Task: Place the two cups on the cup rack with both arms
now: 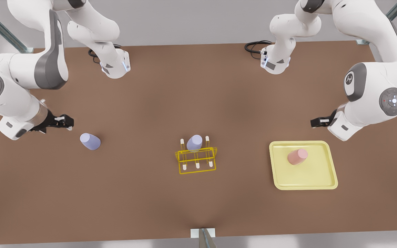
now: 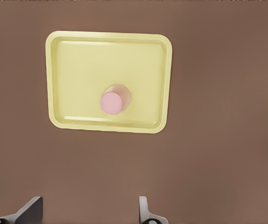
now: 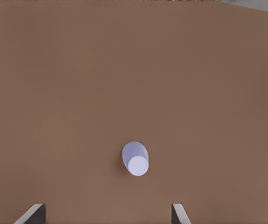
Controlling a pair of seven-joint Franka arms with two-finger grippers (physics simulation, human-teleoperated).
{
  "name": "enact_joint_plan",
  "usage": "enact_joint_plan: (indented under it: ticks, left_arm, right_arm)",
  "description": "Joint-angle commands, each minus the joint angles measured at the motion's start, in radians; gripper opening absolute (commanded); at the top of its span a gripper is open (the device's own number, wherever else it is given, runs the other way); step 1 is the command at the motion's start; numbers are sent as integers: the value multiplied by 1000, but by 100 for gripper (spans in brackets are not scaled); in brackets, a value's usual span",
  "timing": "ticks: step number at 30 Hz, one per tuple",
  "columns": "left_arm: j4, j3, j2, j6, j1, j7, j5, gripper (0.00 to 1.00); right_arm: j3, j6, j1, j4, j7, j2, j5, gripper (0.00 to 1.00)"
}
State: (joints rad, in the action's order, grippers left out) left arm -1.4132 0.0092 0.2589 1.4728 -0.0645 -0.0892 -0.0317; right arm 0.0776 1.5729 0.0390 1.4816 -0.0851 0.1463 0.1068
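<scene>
Cups stand upside down, axes vertical: the pink cup (image 1: pixel 297 156) on the yellow tray (image 1: pixel 322 181), one lavender cup (image 1: pixel 90 141) on the bare tabletop (image 1: pixel 150 103), another lavender cup (image 1: pixel 194 142) on the cup rack (image 1: pixel 196 160). The left claw (image 2: pixel 89 212) hovers near the tray, spread wide and empty. The right claw (image 3: pixel 108 214) hangs near the tabletop cup, equally wide.

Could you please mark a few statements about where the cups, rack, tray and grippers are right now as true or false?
1. The pink cup stands on the yellow tray. True.
2. A lavender cup already sits on the cup rack. True.
3. The other lavender cup is on the tray. False: it stands on the bare table.
4. The left gripper is shut on the pink cup. False: it is open, apart from the cup.
5. The right gripper is open near the loose lavender cup. True.
</scene>
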Motion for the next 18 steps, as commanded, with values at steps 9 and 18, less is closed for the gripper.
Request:
enact_joint_plan:
  ticks: [9, 18]
  left_arm:
    - [-285, 34, 214, 587, 41, -32, -7, 100]
    - [-375, 32, 260, 736, 35, 22, -2, 100]
  right_arm:
    - [1, 453, 13, 272, -9, 116, -13, 100]
    - [1, 748, 113, 497, -18, 177, -73, 100]
